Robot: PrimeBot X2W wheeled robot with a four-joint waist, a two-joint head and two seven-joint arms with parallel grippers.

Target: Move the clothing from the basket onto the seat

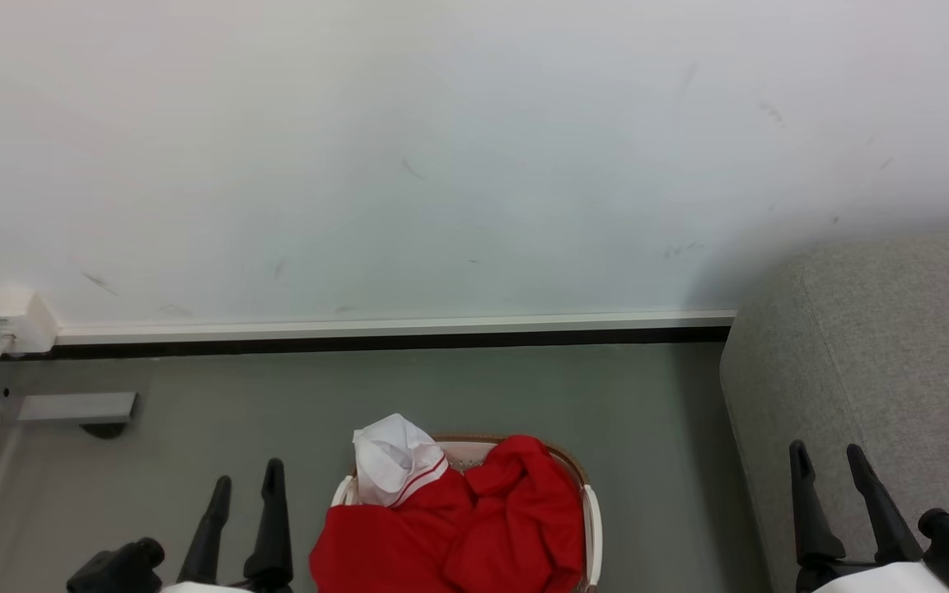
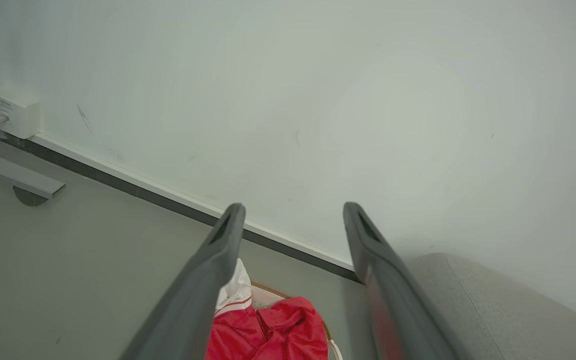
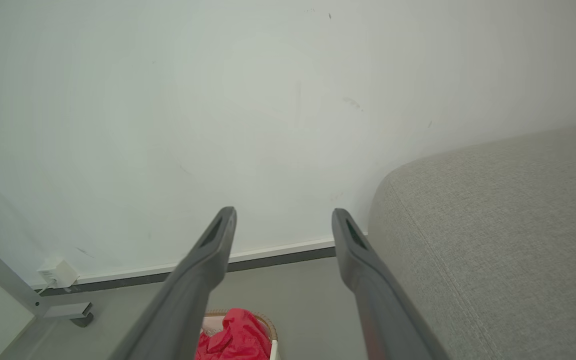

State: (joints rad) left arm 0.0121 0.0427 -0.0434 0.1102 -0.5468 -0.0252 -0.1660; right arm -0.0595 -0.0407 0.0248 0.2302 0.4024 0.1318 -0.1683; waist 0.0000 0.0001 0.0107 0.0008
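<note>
Fingers apart and empty on left gripper (image 1: 249, 476) and right gripper (image 1: 827, 451). Between them, red clothing (image 1: 474, 527) hides the interior of the laundry basket (image 1: 594, 511); both cropped below. Beyond the right gripper, grey sofa (image 1: 895, 354), partly cropped.

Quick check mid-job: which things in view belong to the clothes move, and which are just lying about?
For the job:
- red clothing, heaped in the basket
- grey seat, at the right
- left gripper and right gripper, both open, holding nothing

Just lying about:
- white wall box
- grey metal foot on the floor
- skirting strip
</note>
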